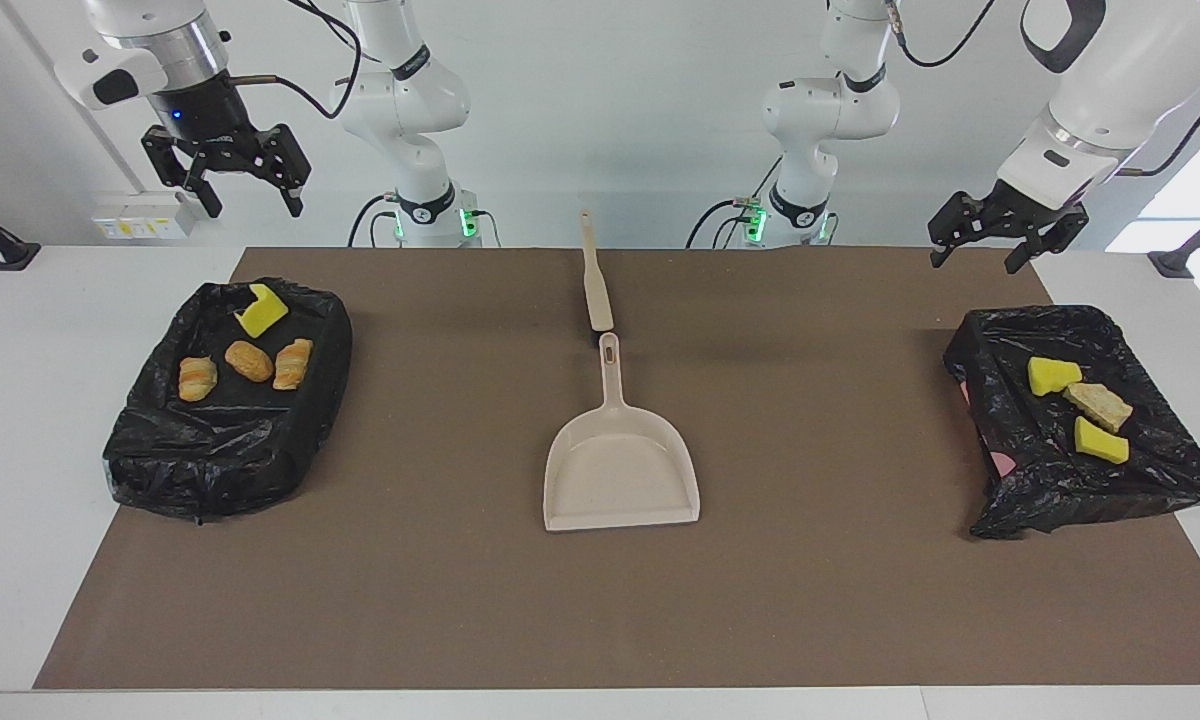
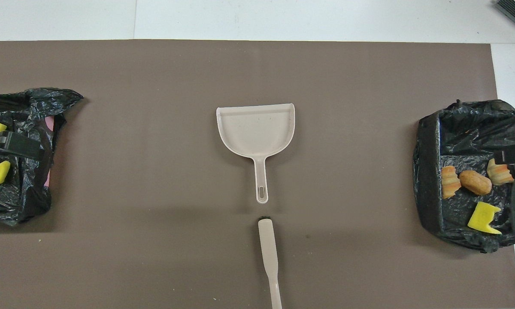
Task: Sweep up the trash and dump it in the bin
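The trash lies in two bins lined with black bags. The bin at the right arm's end holds three golden pastries and a yellow sponge bit. The bin at the left arm's end holds two yellow sponge bits and a pale bread piece. My right gripper hangs open high over its bin. My left gripper is open and empty, raised over the other bin's rim. The beige dustpan and brush lie mid-table, held by neither gripper.
A brown mat covers most of the white table. In the overhead view the dustpan lies with its handle toward the robots. The brush lies in line with it, nearer to the robots.
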You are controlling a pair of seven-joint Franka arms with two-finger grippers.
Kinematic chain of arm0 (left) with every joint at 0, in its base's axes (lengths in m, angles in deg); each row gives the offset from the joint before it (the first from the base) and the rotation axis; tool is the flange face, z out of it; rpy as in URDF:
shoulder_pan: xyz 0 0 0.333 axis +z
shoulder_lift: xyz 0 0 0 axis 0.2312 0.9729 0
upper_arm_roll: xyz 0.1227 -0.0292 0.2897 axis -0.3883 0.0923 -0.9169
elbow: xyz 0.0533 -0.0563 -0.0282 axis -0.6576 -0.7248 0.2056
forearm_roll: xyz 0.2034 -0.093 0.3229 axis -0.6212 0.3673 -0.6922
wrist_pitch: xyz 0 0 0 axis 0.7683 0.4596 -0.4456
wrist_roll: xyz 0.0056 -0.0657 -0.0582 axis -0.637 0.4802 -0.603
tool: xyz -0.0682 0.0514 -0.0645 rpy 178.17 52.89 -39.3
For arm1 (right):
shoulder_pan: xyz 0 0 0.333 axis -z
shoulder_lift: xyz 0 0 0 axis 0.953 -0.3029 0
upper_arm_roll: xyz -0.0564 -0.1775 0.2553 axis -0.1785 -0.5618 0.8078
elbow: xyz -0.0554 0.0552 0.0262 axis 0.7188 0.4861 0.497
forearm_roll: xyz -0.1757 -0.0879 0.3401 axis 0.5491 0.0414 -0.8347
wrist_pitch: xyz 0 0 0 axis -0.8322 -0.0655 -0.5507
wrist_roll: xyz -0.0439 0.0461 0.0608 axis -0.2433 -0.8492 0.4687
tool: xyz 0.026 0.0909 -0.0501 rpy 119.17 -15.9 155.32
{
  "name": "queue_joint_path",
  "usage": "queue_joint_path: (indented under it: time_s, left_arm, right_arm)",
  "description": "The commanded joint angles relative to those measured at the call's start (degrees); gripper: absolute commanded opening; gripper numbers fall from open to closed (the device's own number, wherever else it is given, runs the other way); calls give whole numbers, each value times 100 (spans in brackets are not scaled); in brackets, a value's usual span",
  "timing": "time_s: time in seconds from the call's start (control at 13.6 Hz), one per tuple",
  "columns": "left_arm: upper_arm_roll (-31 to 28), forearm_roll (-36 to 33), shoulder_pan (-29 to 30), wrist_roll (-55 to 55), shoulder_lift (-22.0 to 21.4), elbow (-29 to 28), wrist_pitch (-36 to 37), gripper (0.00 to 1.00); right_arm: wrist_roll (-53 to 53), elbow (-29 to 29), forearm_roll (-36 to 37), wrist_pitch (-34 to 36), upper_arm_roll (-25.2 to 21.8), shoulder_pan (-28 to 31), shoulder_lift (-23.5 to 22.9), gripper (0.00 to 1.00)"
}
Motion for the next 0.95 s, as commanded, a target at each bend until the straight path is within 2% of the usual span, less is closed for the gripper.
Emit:
queue_joint_path:
  time_s: [0.0, 0.88]
  left_arm:
    - [-39, -38, -58, 41, -46, 43, 141, 100]
    - [-39, -3, -32, 59, -98, 0, 168, 100]
  right_arm:
    - [-33, -85, -38, 113, 36, 27, 113, 100]
    - [-33, -85, -38, 113, 36, 27, 113, 100]
